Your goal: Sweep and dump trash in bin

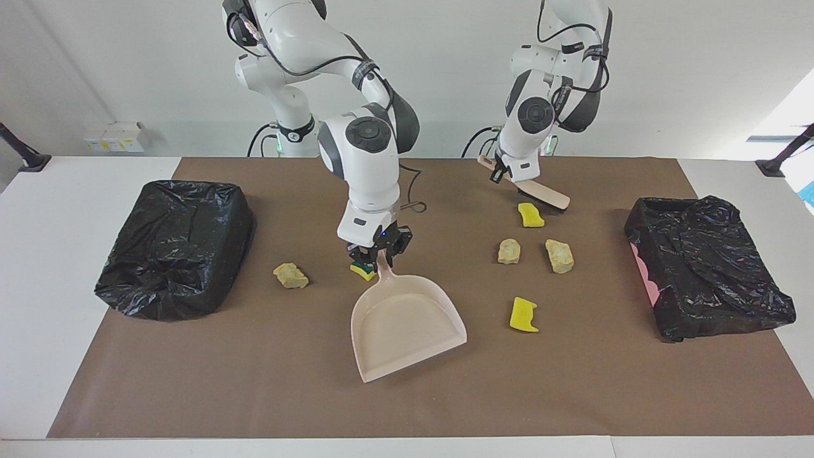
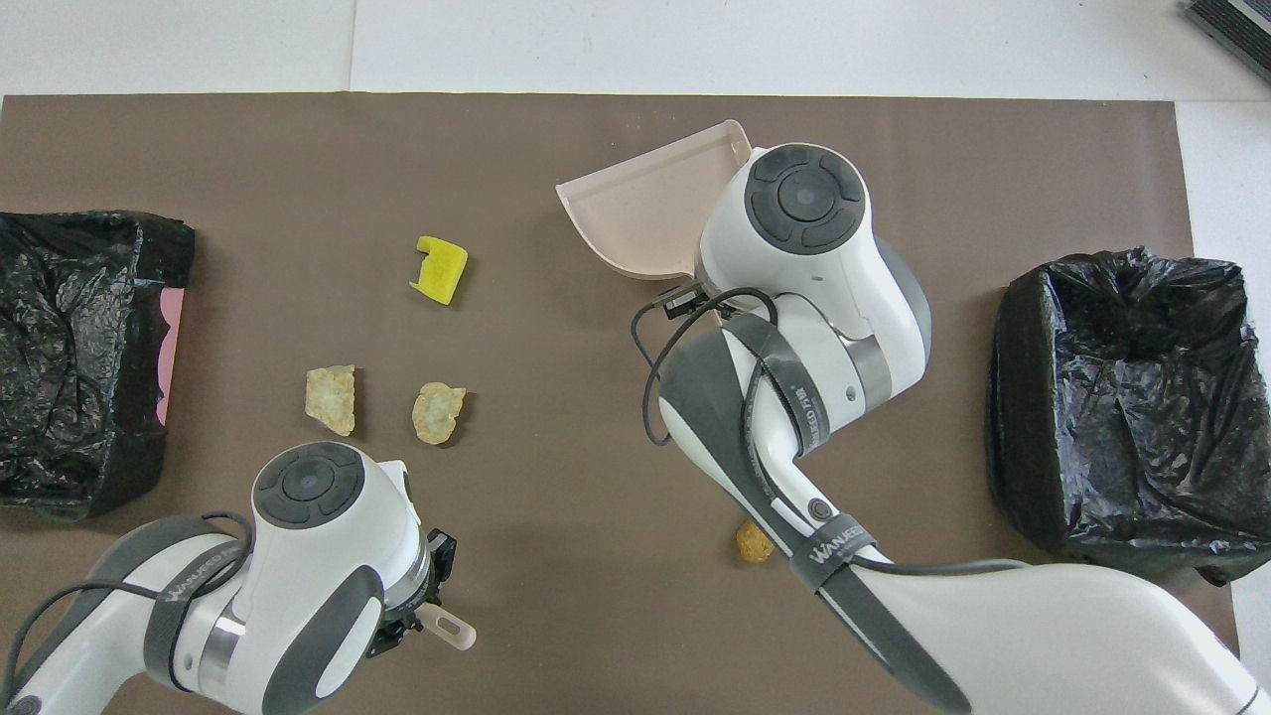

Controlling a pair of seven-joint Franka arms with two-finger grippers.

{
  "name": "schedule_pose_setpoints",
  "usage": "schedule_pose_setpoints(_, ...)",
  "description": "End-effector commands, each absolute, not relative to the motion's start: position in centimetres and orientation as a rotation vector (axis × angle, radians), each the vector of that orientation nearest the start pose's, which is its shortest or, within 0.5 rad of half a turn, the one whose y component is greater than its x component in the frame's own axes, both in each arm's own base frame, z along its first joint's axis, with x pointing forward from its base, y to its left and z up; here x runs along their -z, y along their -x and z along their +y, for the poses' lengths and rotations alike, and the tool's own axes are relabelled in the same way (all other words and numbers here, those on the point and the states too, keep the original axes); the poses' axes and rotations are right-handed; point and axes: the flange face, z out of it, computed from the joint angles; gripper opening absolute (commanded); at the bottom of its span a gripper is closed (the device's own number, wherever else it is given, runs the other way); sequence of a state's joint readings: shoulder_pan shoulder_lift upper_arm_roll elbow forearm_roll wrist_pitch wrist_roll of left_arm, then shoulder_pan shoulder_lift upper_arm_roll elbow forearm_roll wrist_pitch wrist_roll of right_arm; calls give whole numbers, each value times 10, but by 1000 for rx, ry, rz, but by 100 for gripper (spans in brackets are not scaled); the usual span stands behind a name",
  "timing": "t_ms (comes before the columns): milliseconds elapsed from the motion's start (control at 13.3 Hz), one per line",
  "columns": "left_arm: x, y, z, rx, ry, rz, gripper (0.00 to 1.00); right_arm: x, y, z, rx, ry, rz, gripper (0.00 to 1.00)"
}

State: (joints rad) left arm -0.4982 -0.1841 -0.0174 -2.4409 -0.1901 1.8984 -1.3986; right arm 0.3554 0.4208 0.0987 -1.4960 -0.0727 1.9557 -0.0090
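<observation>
- The right gripper (image 1: 376,249) is clamped on the handle of the pale pink dustpan (image 1: 406,324), which sits on the brown mat (image 1: 254,381) with its open mouth turned away from the robots.
- The green-and-yellow sponge piece (image 1: 363,270) lies right under that gripper, touching or just beside the dustpan handle; which of the two cannot be told.
- A pale tan chunk (image 1: 290,275) lies between that sponge piece and the right arm's bin.
- The brown bread-like lump (image 2: 754,543) shows only in the overhead view, near the robots and partly hidden by the right arm.
- The left gripper (image 1: 502,170) grips the handle of a hand brush (image 1: 540,193), whose bristled head rests low over the mat.
- A yellow sponge piece (image 1: 530,215) lies just beside the brush head, farther from the robots.
- Two more tan chunks (image 1: 509,251) (image 1: 559,256) lie side by side farther out still, and a second yellow sponge piece (image 1: 523,315) lies farthest from the robots.
- The other black-lined bin (image 1: 706,264) stands at the left arm's end of the table, well apart from the scraps.
</observation>
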Motion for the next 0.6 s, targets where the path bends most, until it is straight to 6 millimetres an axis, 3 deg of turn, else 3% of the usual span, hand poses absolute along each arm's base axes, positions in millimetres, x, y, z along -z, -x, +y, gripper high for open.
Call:
schedule_pose_setpoints(0, -346, -374, -231, -489, 2609, -1438, 0, -439, -603, 283, -63, 2972, -1069, 0)
schedule_pose_setpoints(225, -355, -398, -249, -464, 2704, -1389, 0, -439, -587, 279, -187, 2737, -1568, 0)
schedule_pose_setpoints(525, -356, -401, -257, -436, 2891, -1128, 0, -424, -567, 268, -232, 2483, -1983, 0)
